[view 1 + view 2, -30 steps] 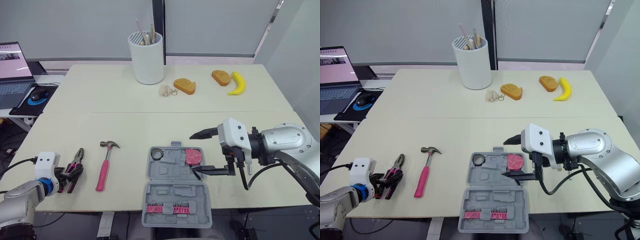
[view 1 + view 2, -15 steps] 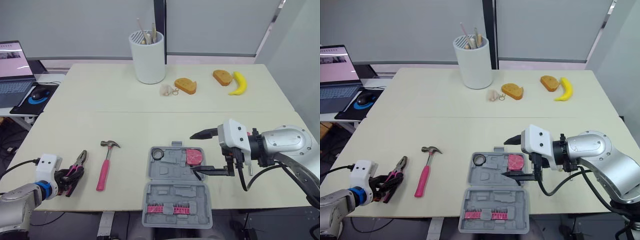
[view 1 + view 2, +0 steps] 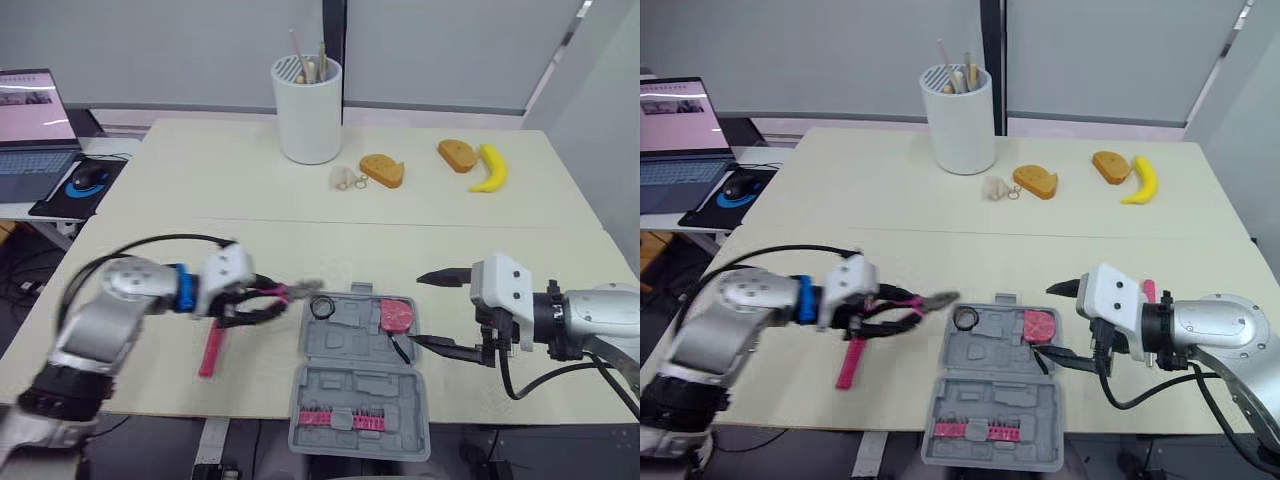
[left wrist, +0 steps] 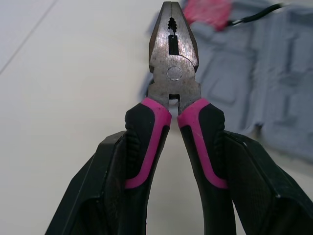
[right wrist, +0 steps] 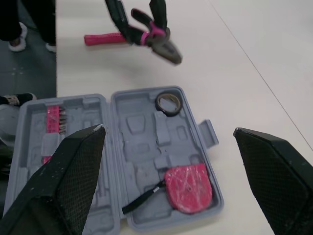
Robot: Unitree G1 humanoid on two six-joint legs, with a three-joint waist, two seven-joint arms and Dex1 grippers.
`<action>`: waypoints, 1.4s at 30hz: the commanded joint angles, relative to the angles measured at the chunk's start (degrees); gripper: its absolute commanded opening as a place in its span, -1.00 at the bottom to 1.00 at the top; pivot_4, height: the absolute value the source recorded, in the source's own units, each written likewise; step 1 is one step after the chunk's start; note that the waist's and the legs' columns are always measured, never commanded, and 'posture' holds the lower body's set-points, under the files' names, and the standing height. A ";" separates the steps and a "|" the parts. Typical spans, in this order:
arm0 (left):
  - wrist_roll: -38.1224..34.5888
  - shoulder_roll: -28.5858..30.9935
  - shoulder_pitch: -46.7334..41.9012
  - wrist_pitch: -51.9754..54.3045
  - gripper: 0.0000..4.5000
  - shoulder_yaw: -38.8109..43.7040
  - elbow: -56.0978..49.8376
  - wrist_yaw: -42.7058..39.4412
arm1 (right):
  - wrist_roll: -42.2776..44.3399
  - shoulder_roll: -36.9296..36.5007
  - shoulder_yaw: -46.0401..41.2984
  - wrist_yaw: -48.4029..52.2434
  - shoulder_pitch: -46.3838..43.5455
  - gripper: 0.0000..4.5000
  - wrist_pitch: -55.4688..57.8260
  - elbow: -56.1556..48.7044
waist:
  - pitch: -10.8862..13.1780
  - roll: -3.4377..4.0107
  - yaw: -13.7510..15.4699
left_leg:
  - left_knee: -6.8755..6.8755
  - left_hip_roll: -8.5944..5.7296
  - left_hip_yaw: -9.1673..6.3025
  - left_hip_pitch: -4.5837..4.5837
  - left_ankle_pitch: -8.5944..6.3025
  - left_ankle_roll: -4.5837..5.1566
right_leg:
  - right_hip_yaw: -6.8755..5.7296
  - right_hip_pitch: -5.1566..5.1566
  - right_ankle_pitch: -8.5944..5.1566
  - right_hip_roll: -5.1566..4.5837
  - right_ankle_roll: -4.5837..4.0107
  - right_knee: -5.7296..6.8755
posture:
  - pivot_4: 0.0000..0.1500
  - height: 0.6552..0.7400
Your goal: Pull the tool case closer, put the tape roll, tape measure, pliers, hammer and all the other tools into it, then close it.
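Pale tabletop [image 3: 300,210] in the head views: the left end effector [image 3: 243,300] clamps the pliers [image 3: 285,292], their nose just short of the open tool case [image 3: 350,385], with the hammer [image 3: 210,345] lying close below. The right end effector [image 3: 428,310] gapes wide beside the case. Stowing the pliers looks to be the step, and it needs a free slot. The left wrist view shows both handles pinched. The right wrist view shows the tape roll [image 5: 168,103] and tape measure [image 5: 188,188] seated.

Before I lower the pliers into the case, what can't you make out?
The hammer head: eye views, hidden behind the left gripper and pliers.
Tip of the pliers: eye views, blurred; unclear whether it is over the case.
Pink bits: eye views, too small to count.
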 commanded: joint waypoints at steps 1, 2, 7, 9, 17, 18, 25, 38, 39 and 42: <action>2.90 -3.19 -4.78 0.23 0.12 -5.94 -2.68 -1.59 | 1.22 -2.28 -4.77 0.20 3.88 1.00 1.10 -3.77 | 0.01 -0.01 -0.69 | 0.00 0.04 -0.03 0.04 0.01 0.01 | -0.01 0.01 -0.01 0.07 -0.01 0.05 | 1.00 1.00; 3.89 -4.64 -6.08 0.20 0.12 -7.75 -2.55 -1.60 | 1.28 -2.71 -5.46 0.25 5.21 1.00 1.25 -4.25 | 0.02 0.00 -0.78 | -0.01 0.06 -0.06 0.06 0.02 0.03 | -0.03 0.02 -0.01 0.12 0.00 0.08 | 1.00 1.00; 8.12 -10.75 -11.62 -0.02 0.11 -13.94 -0.85 -1.22 | -3.29 -3.96 2.91 -3.96 5.09 1.00 1.68 -6.70 | 0.03 -0.01 -1.13 | 0.05 0.05 -0.12 0.17 0.20 0.27 | -0.05 0.11 0.03 0.22 0.10 0.21 | 1.00 1.00; 9.19 -12.28 -12.97 0.65 0.11 -15.13 -0.55 -0.78 | -7.01 -2.99 9.93 -6.72 2.26 1.00 2.35 -6.07 | 0.03 -0.01 -1.21 | 0.10 0.05 -0.14 0.16 0.29 0.32 | -0.05 0.12 0.07 0.26 0.17 0.20 | 1.00 1.00; 12.16 -14.40 -14.70 2.90 0.11 -17.33 -1.17 -0.24 | -17.03 5.54 31.23 -12.51 -13.50 1.00 9.44 1.42 | 0.05 -0.02 -1.60 | 0.14 -0.07 -0.19 0.11 0.46 0.21 | -0.05 0.11 0.14 0.25 0.27 0.20 | 1.00 1.00; 12.32 -14.38 -14.82 3.25 0.11 -17.35 -1.25 -0.28 | -17.49 6.59 32.72 -12.69 -14.90 1.00 10.34 2.24 | 0.05 -0.02 -1.60 | 0.13 -0.08 -0.21 0.09 0.46 0.21 | -0.05 0.10 0.14 0.25 0.27 0.19 | 1.00 1.00; 13.42 -15.00 -16.15 6.33 0.11 -17.55 -1.04 0.05 | -21.05 9.62 38.53 -12.43 -19.29 1.00 11.40 5.63 | 0.05 -0.01 -1.49 | 0.12 -0.12 -0.23 0.04 0.46 0.21 | -0.07 0.08 0.14 0.17 0.26 0.17 | 1.00 1.00; 14.54 -14.14 -14.87 7.72 0.11 -17.61 -3.07 0.70 | -24.02 11.43 39.82 -10.96 -21.34 -0.09 10.40 6.84 | 0.05 -0.01 -1.56 | 0.14 -0.10 -0.25 0.07 0.46 0.22 | -0.06 0.06 0.14 0.17 0.26 0.28 | 1.00 1.00; 14.67 -14.12 -14.82 7.65 0.11 -17.69 -3.10 0.72 | -24.33 11.36 39.92 -10.74 -21.31 -0.18 10.21 6.89 | 0.05 -0.01 -1.57 | 0.14 -0.11 -0.26 0.06 0.46 0.22 | -0.06 0.06 0.14 0.17 0.26 0.28 | 1.00 1.00; 14.33 -14.17 -14.52 8.25 0.11 -17.46 -3.44 0.65 | -25.05 11.28 40.18 -10.21 -21.40 -0.41 9.66 7.04 | 0.05 -0.01 -1.58 | 0.15 -0.11 -0.26 0.07 0.46 0.21 | -0.07 0.07 0.14 0.17 0.26 0.29 | 1.00 1.00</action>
